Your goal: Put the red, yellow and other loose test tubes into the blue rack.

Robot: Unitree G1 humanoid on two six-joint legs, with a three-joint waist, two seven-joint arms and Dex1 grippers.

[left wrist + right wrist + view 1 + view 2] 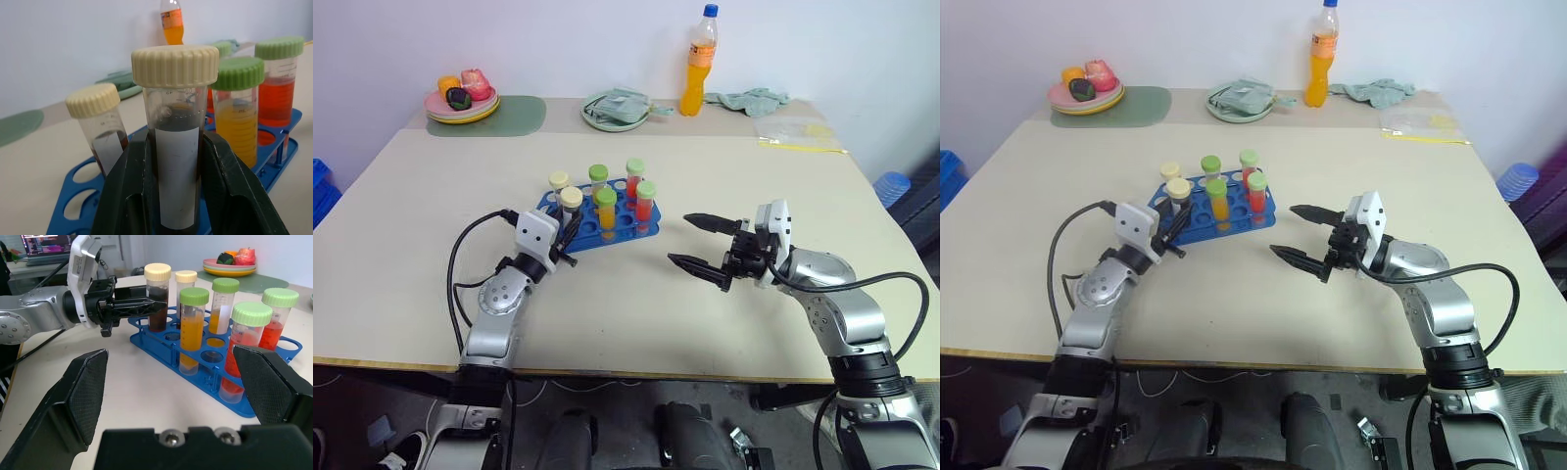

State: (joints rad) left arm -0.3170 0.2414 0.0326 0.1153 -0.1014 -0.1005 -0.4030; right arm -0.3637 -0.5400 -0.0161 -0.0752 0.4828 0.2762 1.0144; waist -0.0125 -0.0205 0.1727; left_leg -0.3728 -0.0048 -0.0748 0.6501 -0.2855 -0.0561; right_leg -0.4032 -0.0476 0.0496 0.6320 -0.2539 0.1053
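Where the table (636,323) lies bare between rack and near edge, ample room for both arms. Blue rack (625,227) mid-table, well clear of every edge, carrying six capped tubes. Left gripper (570,233) clamped on the dark tube with cream cap (571,208) at the rack's near-left corner, tube upright over a hole. Right gripper (700,242) spread wide, empty, just right of the rack.

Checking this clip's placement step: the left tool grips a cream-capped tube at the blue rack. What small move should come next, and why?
Probably open the left tool and release. Its fingers clamp the clear plastic dark-filled tube with the cream cap, which appears to stand upright in a hole of the bright blue plastic rack beside five other tubes. How deep it sits is unclear.
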